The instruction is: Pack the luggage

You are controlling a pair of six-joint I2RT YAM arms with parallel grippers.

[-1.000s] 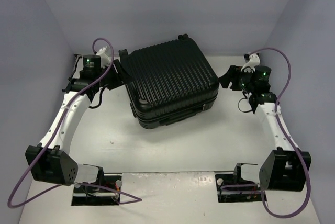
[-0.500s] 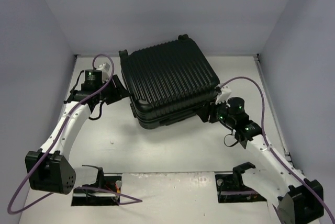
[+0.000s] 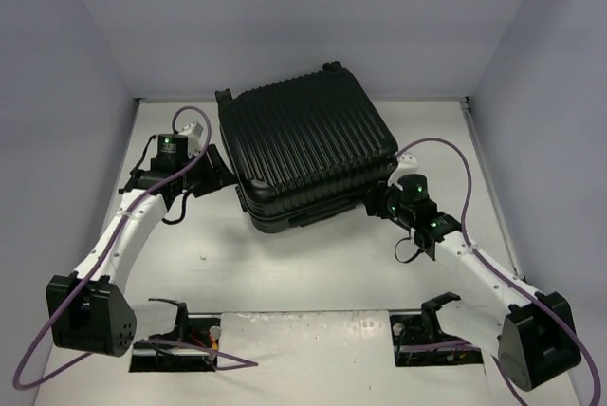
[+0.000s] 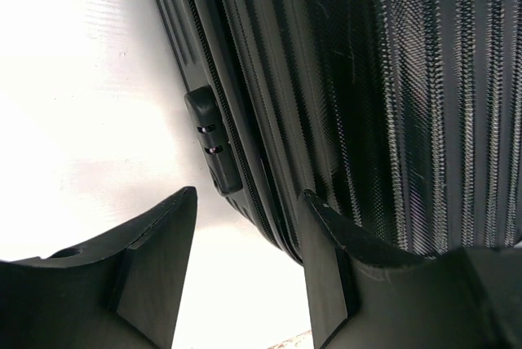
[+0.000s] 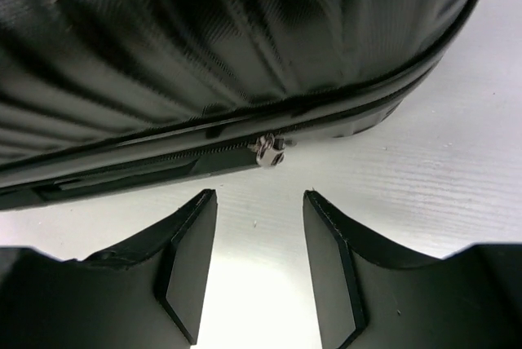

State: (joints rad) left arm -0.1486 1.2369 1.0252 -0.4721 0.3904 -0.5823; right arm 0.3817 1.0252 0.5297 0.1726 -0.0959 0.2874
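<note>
The luggage (image 3: 308, 155), a black ribbed hard-shell suitcase, lies flat and zipped shut at the back middle of the white table. My left gripper (image 3: 226, 171) is at its left side, open. In the left wrist view the gripper (image 4: 249, 194) faces the luggage (image 4: 391, 80) edge near a small black lock (image 4: 214, 145), one finger close against the shell. My right gripper (image 3: 375, 199) sits at the front right corner, open. In the right wrist view the gripper (image 5: 259, 194) is just short of a silver zipper pull (image 5: 267, 152) on the luggage (image 5: 204, 31) seam, holding nothing.
Grey-violet walls (image 3: 76, 36) close in the table on the left, back and right. Purple cables (image 3: 441, 145) loop from both arms. The arm bases (image 3: 432, 330) stand at the near edge. White table (image 3: 303, 264) lies between the suitcase and the bases.
My right arm has swung from the suitcase's right side round to its front right corner, and its jaws have narrowed somewhat. My left gripper has shifted slightly nearer along the left side.
</note>
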